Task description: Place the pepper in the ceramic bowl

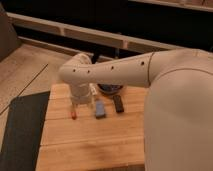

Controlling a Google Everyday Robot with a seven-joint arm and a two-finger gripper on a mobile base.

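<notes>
The pepper [73, 113], a small slender red-orange thing, lies on the wooden table [90, 142] near its left side. My gripper [80, 101] hangs straight down from the white wrist, well above and slightly right of the pepper, open and holding nothing. The ceramic bowl [111, 89], dark bluish-grey, sits at the table's far edge, and my forearm hides most of it.
A blue block [100, 109] and a black block [118, 103] lie right of the pepper, in front of the bowl. A small pale cup [93, 90] stands beside the wrist. My big white arm [175, 110] covers the right side. A dark mat [22, 130] lies left of the table.
</notes>
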